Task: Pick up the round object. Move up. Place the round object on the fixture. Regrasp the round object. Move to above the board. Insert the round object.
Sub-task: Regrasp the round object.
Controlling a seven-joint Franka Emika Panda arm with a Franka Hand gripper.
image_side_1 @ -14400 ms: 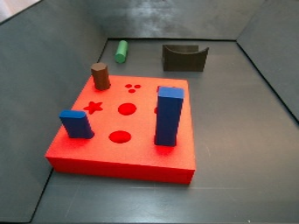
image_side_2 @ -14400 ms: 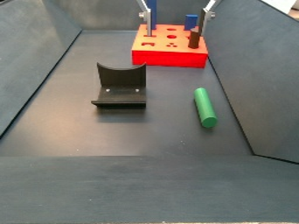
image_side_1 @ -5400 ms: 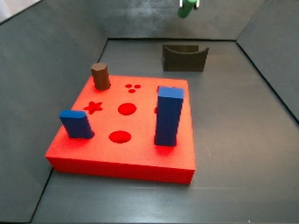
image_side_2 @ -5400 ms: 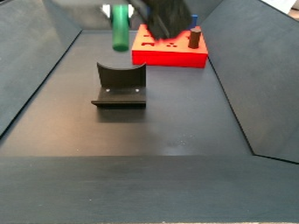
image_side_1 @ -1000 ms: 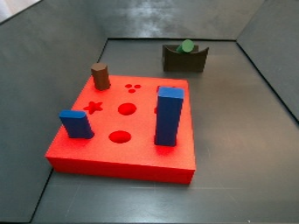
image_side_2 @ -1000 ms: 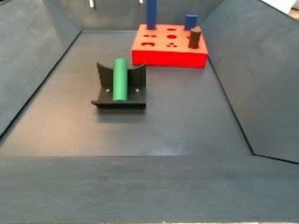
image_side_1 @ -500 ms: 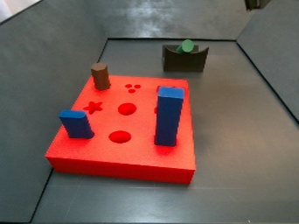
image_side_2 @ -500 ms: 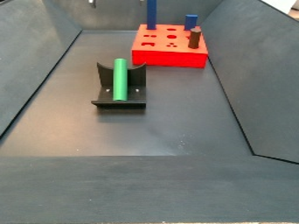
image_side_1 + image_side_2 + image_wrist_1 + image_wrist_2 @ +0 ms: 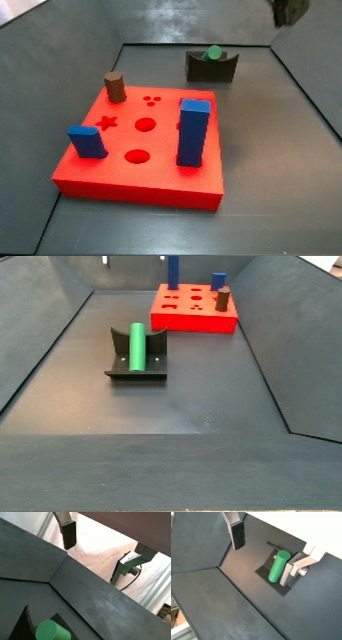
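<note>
The round object, a slim green peg (image 9: 136,345), lies lengthwise in the notch of the dark fixture (image 9: 135,368); a side view shows its round end (image 9: 213,52) on top of the fixture (image 9: 210,69). My gripper (image 9: 287,10) hangs high above and to one side of the fixture, apart from the peg. It is open in both wrist views, with nothing between its fingers (image 9: 236,534). Far below the gripper (image 9: 264,552) I see the peg (image 9: 278,566) and the fixture (image 9: 266,574). The red board (image 9: 150,160) lies flat on the floor.
On the board stand a tall blue block (image 9: 194,131), a short blue block (image 9: 88,141) and a brown cylinder (image 9: 115,87). Sloping grey walls (image 9: 47,326) enclose the dark floor. A wrist view shows the peg's end (image 9: 50,631) beside a wall seam.
The peg left the floor, was carried, and now rests on the fixture, released. In the last second the gripper has come a little lower into the side view's top right corner.
</note>
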